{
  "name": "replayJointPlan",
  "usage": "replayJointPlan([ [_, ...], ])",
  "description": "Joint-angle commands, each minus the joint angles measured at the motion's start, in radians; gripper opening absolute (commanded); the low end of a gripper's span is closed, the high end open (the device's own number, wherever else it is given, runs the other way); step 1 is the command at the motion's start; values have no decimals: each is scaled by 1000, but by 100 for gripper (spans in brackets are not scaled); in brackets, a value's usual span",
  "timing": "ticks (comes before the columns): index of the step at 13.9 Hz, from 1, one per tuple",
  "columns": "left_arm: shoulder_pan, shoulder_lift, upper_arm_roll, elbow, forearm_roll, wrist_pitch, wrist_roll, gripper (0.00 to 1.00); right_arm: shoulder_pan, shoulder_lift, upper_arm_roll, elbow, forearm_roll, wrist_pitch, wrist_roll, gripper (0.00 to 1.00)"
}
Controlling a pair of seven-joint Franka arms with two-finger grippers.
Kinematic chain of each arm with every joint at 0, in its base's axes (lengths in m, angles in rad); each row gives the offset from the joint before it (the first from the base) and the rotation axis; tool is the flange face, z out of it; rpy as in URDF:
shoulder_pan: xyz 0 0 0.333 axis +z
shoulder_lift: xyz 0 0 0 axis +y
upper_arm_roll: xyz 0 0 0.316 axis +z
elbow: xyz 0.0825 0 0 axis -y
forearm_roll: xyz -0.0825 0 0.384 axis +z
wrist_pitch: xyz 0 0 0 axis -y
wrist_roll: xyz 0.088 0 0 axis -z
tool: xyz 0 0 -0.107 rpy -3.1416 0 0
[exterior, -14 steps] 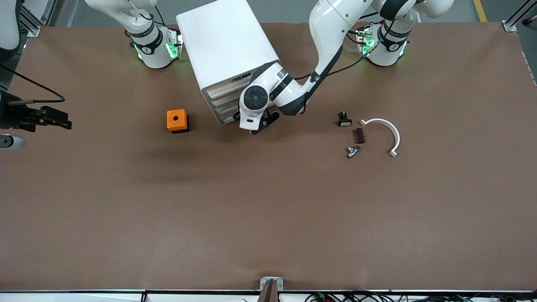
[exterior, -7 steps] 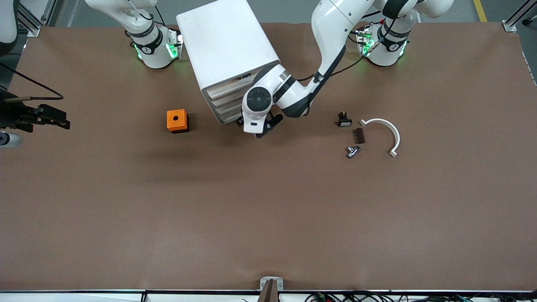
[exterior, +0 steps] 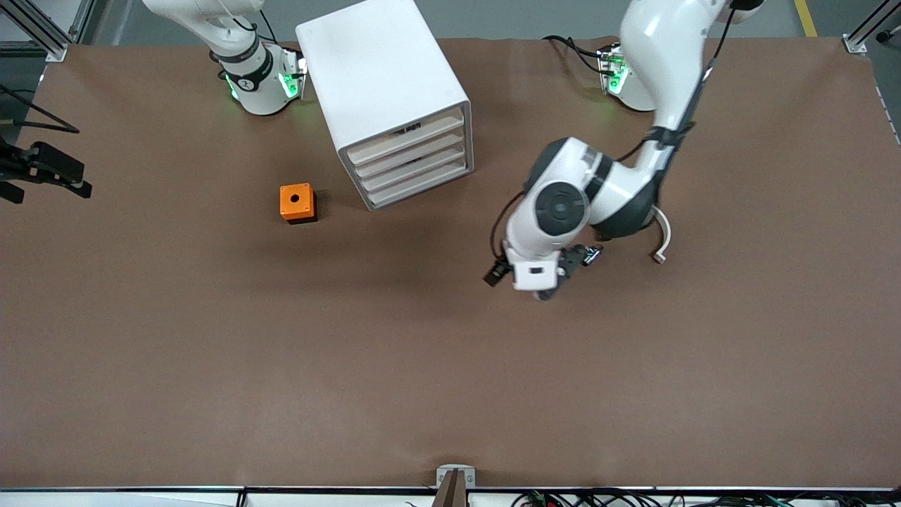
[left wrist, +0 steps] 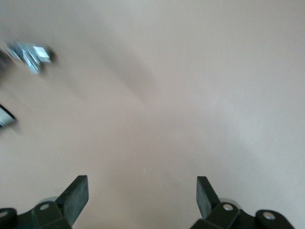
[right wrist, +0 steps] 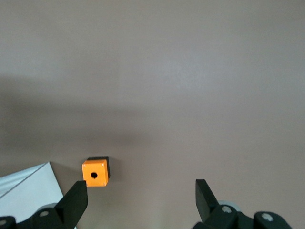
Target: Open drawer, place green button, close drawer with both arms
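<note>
The white cabinet stands at the back of the table, and its stacked trays, including the lowest drawer, all sit flush. My left gripper is open and empty over bare table beside the small parts; its own view shows only table between the fingers. The button peeks out next to the left hand and shows blurred in the left wrist view; its green cap is not visible. My right gripper is open and empty, waiting at the right arm's end of the table; it also shows in its own view.
An orange box with a hole sits nearer the front camera than the cabinet, toward the right arm's end; it shows in the right wrist view. A white curved clip lies beside the left arm. The black-and-white switch shows at the left wrist view's edge.
My left arm has swung away from the cabinet's lower trays toward the left arm's end, to over the table by the small parts. My right gripper has drifted a little outward.
</note>
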Motion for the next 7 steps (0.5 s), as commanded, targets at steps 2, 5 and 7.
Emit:
replayJointPlan([
  [2,104,-130,-8,-30,86,-91,125,100,-20,-12,2,-1,7,-79,-15,100],
  [5,199,-233,-6,-32,91,-203,332,100,-19,-42,6,-2,4,-73,-17,100],
  [7,257,-301,-8,-32,95,-279,426,100,-14,-47,11,-4,7,-75,-7,100],
])
